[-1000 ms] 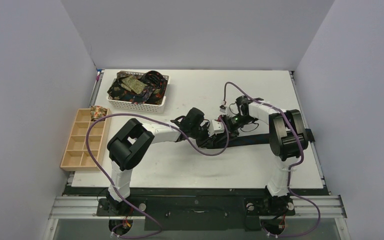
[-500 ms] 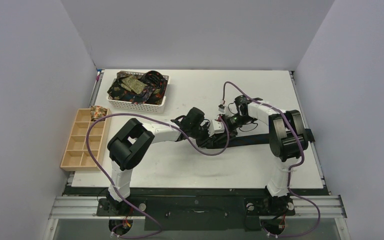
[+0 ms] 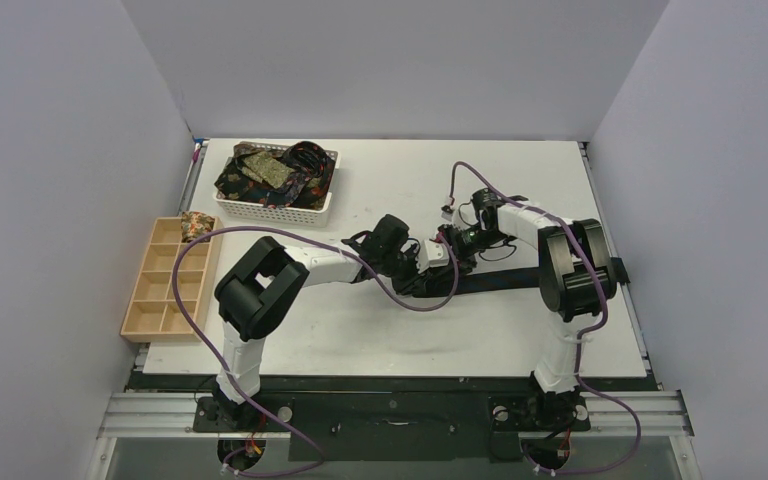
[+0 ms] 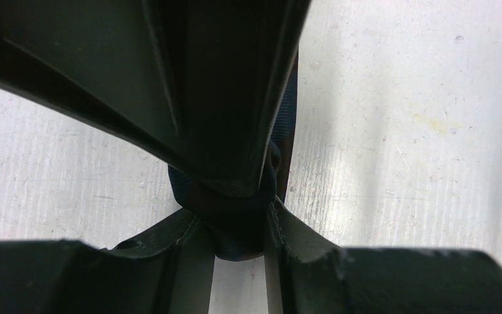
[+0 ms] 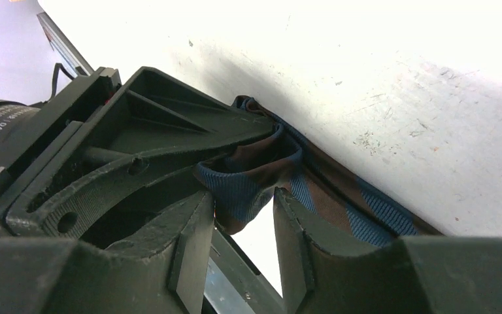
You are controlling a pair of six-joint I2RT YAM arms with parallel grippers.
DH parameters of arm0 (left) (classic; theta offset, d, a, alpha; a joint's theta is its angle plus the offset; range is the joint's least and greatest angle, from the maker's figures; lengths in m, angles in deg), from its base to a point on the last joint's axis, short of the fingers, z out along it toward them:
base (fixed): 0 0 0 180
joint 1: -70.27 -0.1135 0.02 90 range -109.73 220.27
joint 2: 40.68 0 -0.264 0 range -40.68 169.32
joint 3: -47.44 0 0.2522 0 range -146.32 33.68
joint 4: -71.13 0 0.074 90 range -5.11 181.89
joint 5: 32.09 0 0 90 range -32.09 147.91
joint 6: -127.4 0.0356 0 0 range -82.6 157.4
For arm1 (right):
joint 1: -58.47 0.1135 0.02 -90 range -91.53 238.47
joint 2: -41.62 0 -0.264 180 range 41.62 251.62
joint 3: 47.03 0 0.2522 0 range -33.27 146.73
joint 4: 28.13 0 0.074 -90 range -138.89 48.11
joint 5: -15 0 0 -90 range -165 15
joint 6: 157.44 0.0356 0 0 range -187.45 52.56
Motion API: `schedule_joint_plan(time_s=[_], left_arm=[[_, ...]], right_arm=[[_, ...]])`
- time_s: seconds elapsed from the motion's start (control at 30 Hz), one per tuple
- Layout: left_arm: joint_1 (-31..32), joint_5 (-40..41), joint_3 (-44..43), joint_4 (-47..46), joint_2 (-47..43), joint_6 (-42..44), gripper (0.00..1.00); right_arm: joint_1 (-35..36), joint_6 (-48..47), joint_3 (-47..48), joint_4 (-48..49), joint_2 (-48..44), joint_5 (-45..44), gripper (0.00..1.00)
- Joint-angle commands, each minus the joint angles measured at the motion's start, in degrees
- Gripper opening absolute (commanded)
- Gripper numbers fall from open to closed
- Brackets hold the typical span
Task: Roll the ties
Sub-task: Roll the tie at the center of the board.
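Note:
A dark tie with blue and brown stripes point(image 3: 500, 281) lies flat across the mid table, and its left end is gathered into a fold. My left gripper point(image 3: 436, 264) and right gripper point(image 3: 452, 246) meet at that fold. In the left wrist view the left gripper point(image 4: 238, 222) pinches the dark bunched fabric point(image 4: 235, 239), with the other gripper's finger close above. In the right wrist view the right gripper point(image 5: 243, 203) has the striped fold point(image 5: 245, 186) between its open tips, and the tie's flat length point(image 5: 372, 212) runs off to the right.
A white lattice basket point(image 3: 326, 207) with several patterned ties point(image 3: 270, 172) stands at the back left. A pale wooden compartment tray point(image 3: 150, 300) sits at the left edge with one small rolled tie point(image 3: 196, 224) in its far compartment. Purple cables loop over both arms.
The right gripper and its cable have shifted very slightly at the fold. The left arm and the tie's flat length have hardly moved.

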Motion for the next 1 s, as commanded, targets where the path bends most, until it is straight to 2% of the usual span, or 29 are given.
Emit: schedule_joint_plan(time_s=[0.0, 0.27, 0.33, 0.4, 0.43, 0.5, 0.57, 0.63, 0.67, 0.8, 0.97], left_arm=[[-0.08, 6.09, 3.34, 10.78, 4.69, 1.07, 0.24], [-0.08, 5.99, 3.16, 10.91, 4.66, 1.09, 0.24], [-0.10, 5.92, 3.25, 10.93, 4.54, 1.10, 0.24], [-0.08, 5.94, 3.48, 10.53, 4.43, 1.02, 0.25], [-0.19, 5.84, 3.45, 10.20, 4.45, 0.34, 0.25], [-0.69, 5.23, 3.10, 9.48, 4.54, -1.35, 0.29], [-1.19, 4.52, 3.02, 8.02, 4.14, -3.20, 0.34], [-2.09, 2.91, 4.17, 4.99, 2.28, -4.94, 0.46], [-2.76, 1.39, 4.92, 1.66, 1.45, -5.59, 0.53], [-3.74, -1.02, 10.98, -10.21, -4.95, -8.09, 0.69], [-3.70, -1.04, 16.02, -15.53, -6.76, -6.82, 0.78]], right_arm=[[-0.06, 2.32, 2.35, 3.47, -0.86, -0.25, 0.35], [1.57, 2.08, 2.24, 3.57, -0.99, -0.67, 0.34], [1.41, 1.93, 1.88, 3.34, -0.75, -1.79, 0.27], [1.01, 0.83, 1.01, 2.57, -0.44, -3.38, 0.13], [0.82, 0.46, 0.58, 2.23, -0.06, -5.19, 0.01], [0.07, -1.23, 0.09, 0.65, 1.03, -7.53, 0.00], [-0.55, -2.66, -0.60, -0.48, 2.40, -9.35, 0.00], [-0.37, -3.55, -1.53, -0.81, 3.58, -10.56, 0.00], [-0.13, -4.00, -1.81, -0.76, 4.15, -11.16, 0.00], [1.03, -4.10, -2.87, 0.91, 5.02, -14.14, 0.00], [1.22, -3.85, -2.91, 3.74, 5.55, -17.60, 0.00]])
